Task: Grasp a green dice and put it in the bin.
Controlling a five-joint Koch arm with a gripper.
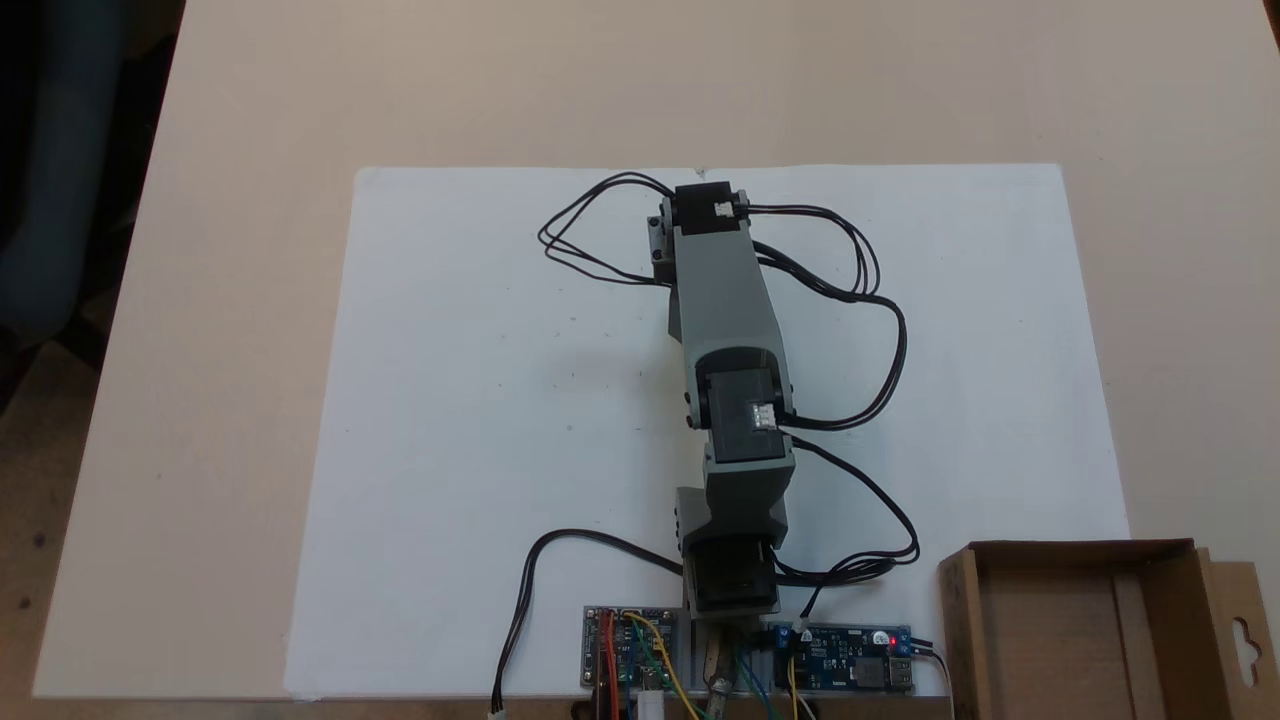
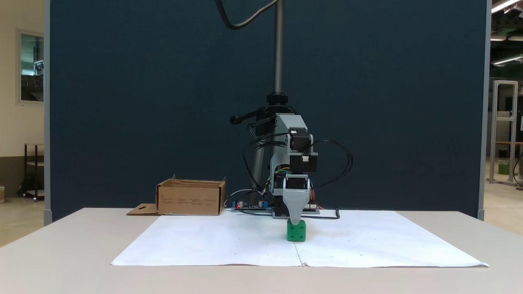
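The green dice sits on the white paper sheet near its middle, seen in a fixed view from the front. My gripper points down at a slant, its grey tip touching or just above the top of the dice. Only one jaw shows from the front, so its opening is unclear. From above, the arm stretches over the sheet and hides both the dice and the jaws. The brown cardboard bin stands beside the arm's base, its hang-hole flap folded outward; from the front the bin stands at the back left.
Two circuit boards with coloured wires lie at the arm's base. Black cables loop out on both sides of the arm. A camera stand pole rises behind the base, before a dark blue partition.
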